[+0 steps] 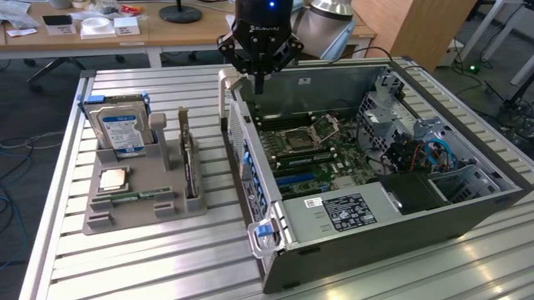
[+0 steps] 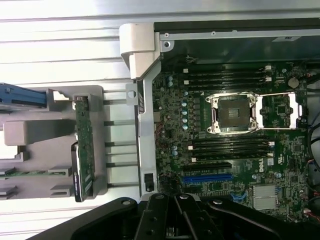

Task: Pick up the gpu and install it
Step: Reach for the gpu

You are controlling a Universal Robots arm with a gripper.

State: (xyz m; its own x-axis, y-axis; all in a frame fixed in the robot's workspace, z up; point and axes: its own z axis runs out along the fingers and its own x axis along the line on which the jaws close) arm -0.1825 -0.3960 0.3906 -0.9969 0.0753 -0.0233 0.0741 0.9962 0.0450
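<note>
Clenched, empty fingers (image 1: 257, 80) hang above the case (image 1: 376, 244); the gpu (image 1: 190, 159) stands well apart.

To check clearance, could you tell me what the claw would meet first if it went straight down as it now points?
Probably the motherboard near its blue slot, just inside the case's side wall. The shut claw hangs high above, so depth is unclear and the wall's rim may come first.

The gpu (image 1: 191, 164) stood upright on its long edge in a slot of the grey holder (image 1: 134, 215), on the holder's side nearest the open computer case (image 1: 467, 206). Seen from above, it was a thin green circuit board with a black face along one side.
</note>
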